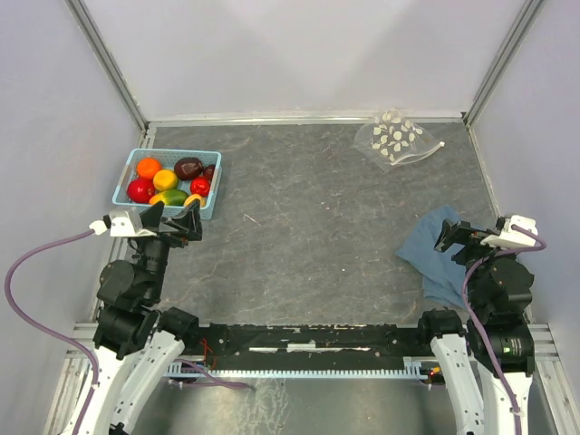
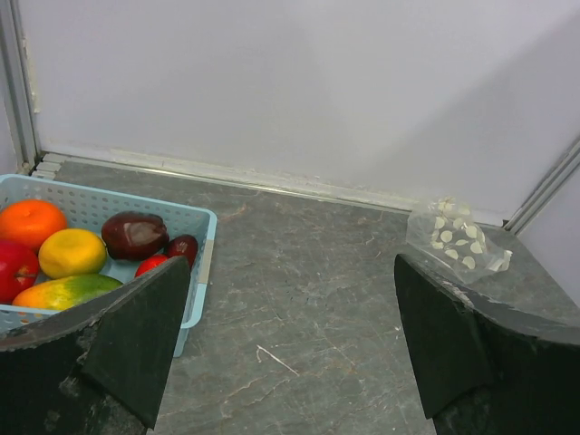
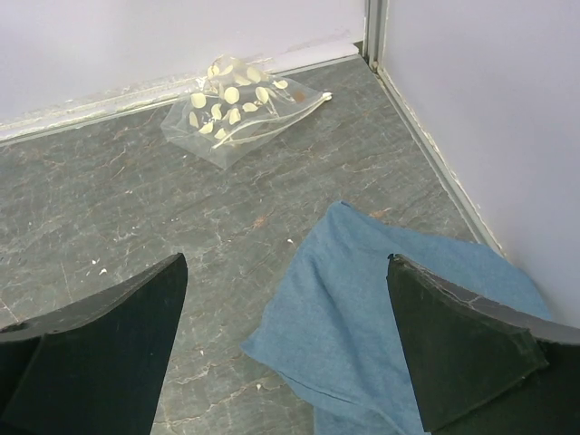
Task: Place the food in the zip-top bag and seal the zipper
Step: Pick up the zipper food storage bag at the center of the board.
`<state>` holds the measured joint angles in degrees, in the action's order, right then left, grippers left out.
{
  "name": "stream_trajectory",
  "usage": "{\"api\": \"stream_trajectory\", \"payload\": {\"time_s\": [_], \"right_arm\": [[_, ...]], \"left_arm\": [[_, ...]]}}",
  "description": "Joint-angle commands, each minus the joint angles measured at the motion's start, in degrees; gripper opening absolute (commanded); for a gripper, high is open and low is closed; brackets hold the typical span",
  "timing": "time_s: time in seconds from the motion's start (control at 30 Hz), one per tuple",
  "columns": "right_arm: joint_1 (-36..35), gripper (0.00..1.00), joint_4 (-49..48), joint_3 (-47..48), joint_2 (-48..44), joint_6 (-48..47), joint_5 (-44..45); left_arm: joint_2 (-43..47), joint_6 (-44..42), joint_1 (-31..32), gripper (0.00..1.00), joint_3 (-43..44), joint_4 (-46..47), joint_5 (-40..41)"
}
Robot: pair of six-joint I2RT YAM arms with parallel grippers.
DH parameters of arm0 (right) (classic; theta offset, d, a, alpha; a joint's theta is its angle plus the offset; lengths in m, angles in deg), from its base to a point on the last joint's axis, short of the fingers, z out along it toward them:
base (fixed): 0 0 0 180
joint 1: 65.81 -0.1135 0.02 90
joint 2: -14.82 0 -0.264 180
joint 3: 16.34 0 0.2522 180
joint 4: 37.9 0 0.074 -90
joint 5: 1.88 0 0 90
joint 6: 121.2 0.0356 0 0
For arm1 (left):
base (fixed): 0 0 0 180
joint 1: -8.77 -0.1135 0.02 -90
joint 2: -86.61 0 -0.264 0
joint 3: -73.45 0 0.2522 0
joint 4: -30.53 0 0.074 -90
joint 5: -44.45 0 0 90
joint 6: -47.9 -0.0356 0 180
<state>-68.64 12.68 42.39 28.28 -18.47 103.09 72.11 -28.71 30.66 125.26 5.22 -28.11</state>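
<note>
So, quick status from my remote seat. I can't find any readable writing; the only print anywhere is the white spots on the clear bag (image 1: 394,140).

Left pincer (image 2: 290,353) is spread about as wide as it goes, and nothing sits between the two black fingers (image 2: 118,349). It hangs just at the near right corner of the light-blue basket (image 1: 177,151), not gripping anything. Right pincer (image 3: 290,353) is just as wide open and also has nothing in it. It's up over the blue cloth (image 3: 381,299), which lies crumpled on the right side of the table (image 1: 308,236).

All the food (image 1: 168,179) is in the basket at the left edge of the table:
- an orange one at the back left
- a yellow one next to it
- a dark purple one at the back right
- a couple of red ones
- a green-yellow one at the front

I can't tell what the small dark red piece next to the purple one is.

The bag lies flat at the far right corner, up against the back wall (image 1: 299,54), well apart from the basket and from both pincers. Its zipper strip (image 3: 290,111) runs along the near edge. From these views I can't tell whether it's open or closed.
</note>
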Motion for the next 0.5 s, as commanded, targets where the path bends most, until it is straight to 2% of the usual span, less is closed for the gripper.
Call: {"api": "stream_trajectory", "payload": {"time_s": [0.0,0.33,0.47], "right_arm": [[0.25,0.99,-3.61,0.12,-1.26,0.59,-0.05],[0.22,0.99,-2.25,1.26,2.47,4.09,-1.0],[0.27,0.99,-4.79,0.28,5.91,6.58,-4.29]], "left_arm": [[-0.27,-1.78,-0.35,1.0,-0.24,3.35,-0.34],[-1.58,-1.65,-0.28,1.0,-0.05,3.19,-0.45],[-1.87,-1.61,-0.23,1.0,-0.16,3.16,-0.64]]}}
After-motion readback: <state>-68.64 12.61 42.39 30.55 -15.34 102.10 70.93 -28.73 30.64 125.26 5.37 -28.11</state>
